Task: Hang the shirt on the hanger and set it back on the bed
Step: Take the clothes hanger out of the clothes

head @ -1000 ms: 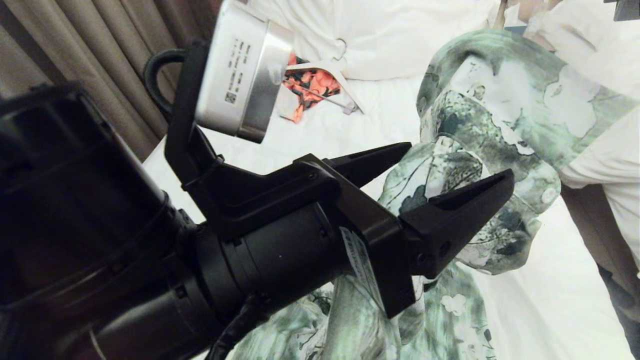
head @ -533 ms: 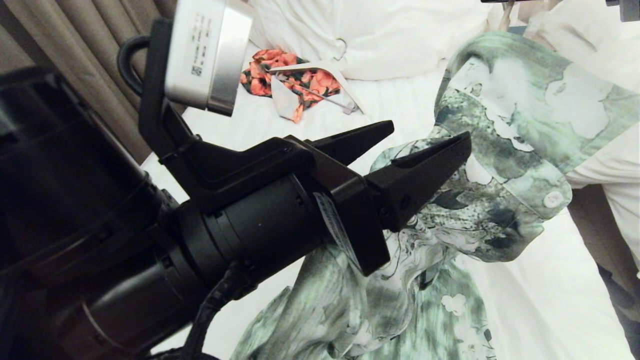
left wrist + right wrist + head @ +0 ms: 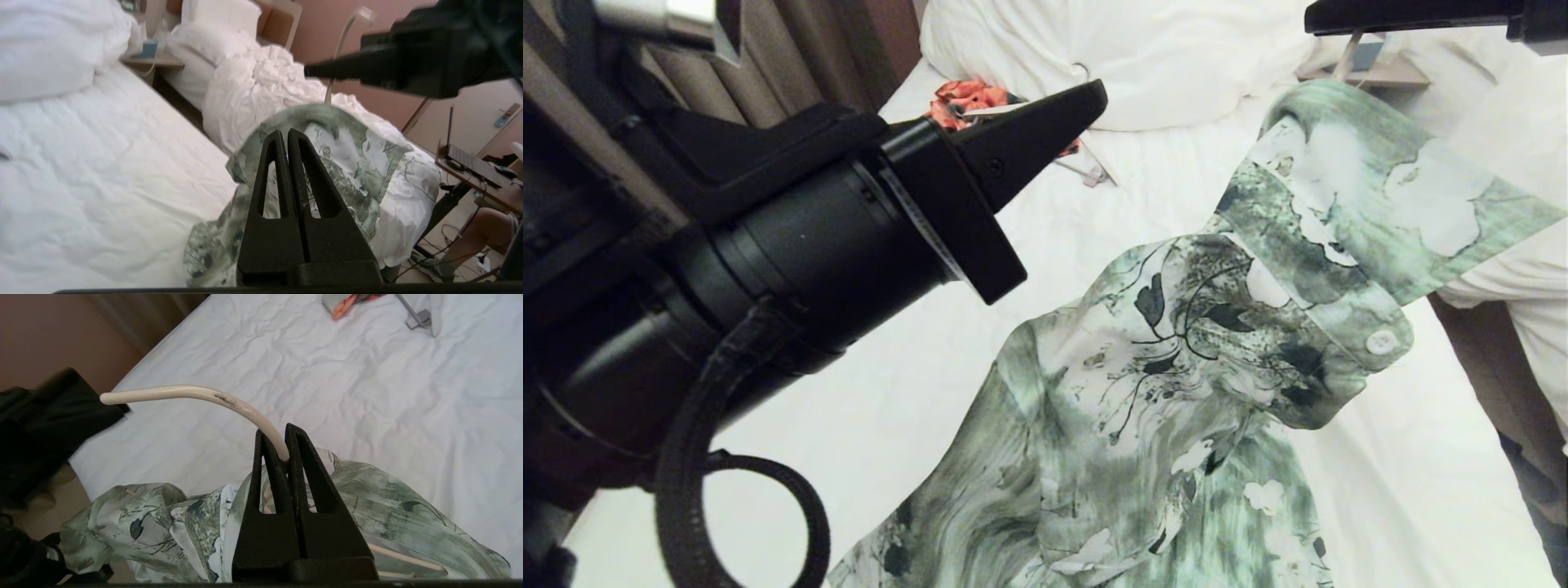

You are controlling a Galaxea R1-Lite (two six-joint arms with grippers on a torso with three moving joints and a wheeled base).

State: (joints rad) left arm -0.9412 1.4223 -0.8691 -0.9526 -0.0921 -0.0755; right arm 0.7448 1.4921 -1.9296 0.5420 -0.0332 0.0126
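Observation:
The green-and-white shirt [image 3: 1176, 367] hangs draped over the hanger, lifted above the bed [image 3: 931, 351], with its lower part trailing to the sheet. My right gripper [image 3: 274, 435] is shut on the cream hook of the hanger [image 3: 184, 392]. Shirt fabric [image 3: 388, 510] falls just under it, and a cream hanger bar shows through. In the head view this gripper [image 3: 1311, 18] enters at the top right, above the shirt. My left gripper [image 3: 1094, 90] is shut with nothing in it, up to the left of the shirt. In the left wrist view it [image 3: 284, 134] has the shirt [image 3: 367, 163] behind it.
An orange-and-black garment [image 3: 968, 94] on a white hanger lies near the bunched duvet [image 3: 1135, 57]. Curtains [image 3: 792, 49] run along the bed's left side. A second rumpled bed [image 3: 265, 81] stands beside it, then a desk with a laptop [image 3: 470, 161] and a person's leg [image 3: 478, 228].
My left gripper has drawn back up and to the left from the shirt's collar, and its jaws have gone from wide open to shut. The shirt now hangs more spread out.

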